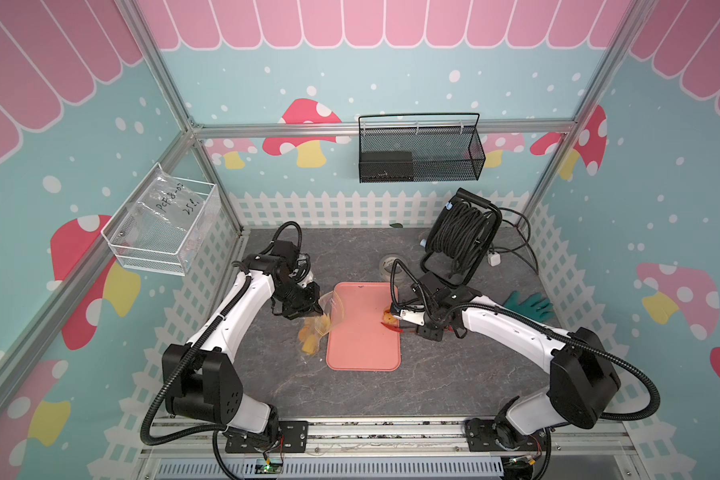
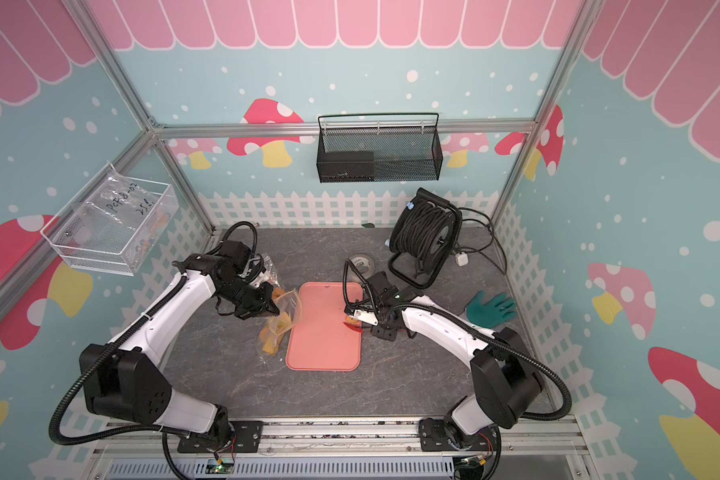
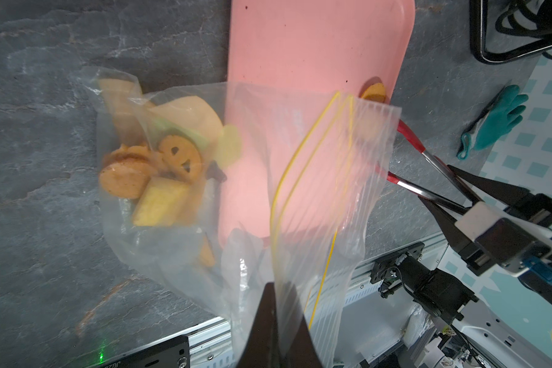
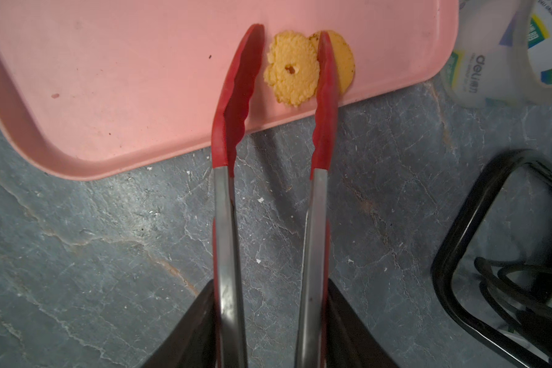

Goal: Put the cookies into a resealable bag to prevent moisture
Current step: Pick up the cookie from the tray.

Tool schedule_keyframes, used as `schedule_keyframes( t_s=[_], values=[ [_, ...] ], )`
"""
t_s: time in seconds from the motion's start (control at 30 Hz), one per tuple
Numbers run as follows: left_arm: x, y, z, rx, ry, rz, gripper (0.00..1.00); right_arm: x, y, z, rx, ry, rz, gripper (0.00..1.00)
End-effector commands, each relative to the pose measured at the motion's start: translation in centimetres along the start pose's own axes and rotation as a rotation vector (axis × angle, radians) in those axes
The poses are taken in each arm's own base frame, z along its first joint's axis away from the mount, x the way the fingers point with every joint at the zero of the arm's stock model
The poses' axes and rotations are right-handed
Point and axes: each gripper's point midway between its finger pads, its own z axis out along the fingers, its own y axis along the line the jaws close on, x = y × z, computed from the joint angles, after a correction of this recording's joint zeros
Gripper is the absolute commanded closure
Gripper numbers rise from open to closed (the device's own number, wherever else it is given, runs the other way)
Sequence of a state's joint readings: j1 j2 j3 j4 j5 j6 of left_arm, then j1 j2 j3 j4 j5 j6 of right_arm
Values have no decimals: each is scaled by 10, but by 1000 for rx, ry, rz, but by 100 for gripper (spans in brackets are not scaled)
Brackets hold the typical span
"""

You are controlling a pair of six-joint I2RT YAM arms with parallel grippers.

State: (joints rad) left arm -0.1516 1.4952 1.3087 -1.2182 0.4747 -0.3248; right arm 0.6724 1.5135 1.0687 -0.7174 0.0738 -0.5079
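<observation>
The tray [image 1: 364, 349] is salmon pink on a grey tabletop [image 1: 454, 374] veined with pale lines. The cookies [image 4: 292, 68] are golden-orange, the tongs [image 4: 238, 95] red-tipped on steel shafts, and the bag [image 3: 373, 133] clear with a yellow zip line. The glove [image 1: 531, 305] is teal, as are the walls [image 1: 391, 83], which carry pink mushrooms.
</observation>
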Motion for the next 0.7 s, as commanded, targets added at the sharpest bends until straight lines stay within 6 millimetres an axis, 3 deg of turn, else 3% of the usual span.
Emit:
schedule_keyframes(
  t_s=[0.0, 0.1, 0.27, 0.43, 0.6, 0.67],
  values=[
    [1, 2, 0, -3, -2, 21, 100, -5, -2, -5, 16, 3, -28, 55],
    [1, 2, 0, -3, -1, 19, 100, -3, -8, -12, 41, 8, -13, 59],
    [-1, 0, -2, 1, -6, 22, 100, -26, -11, -39, 43, -129, 18, 61],
    [-2, 1, -2, -5, -3, 22, 100, -64, -13, -77, 13, -335, 54, 63],
    [-4, 0, -3, -8, -4, 21, 100, -117, -14, -133, -56, -625, 74, 64],
    [-4, -2, -5, -3, -6, 20, 100, -132, -11, -147, -89, -698, 61, 64]
  ],
)
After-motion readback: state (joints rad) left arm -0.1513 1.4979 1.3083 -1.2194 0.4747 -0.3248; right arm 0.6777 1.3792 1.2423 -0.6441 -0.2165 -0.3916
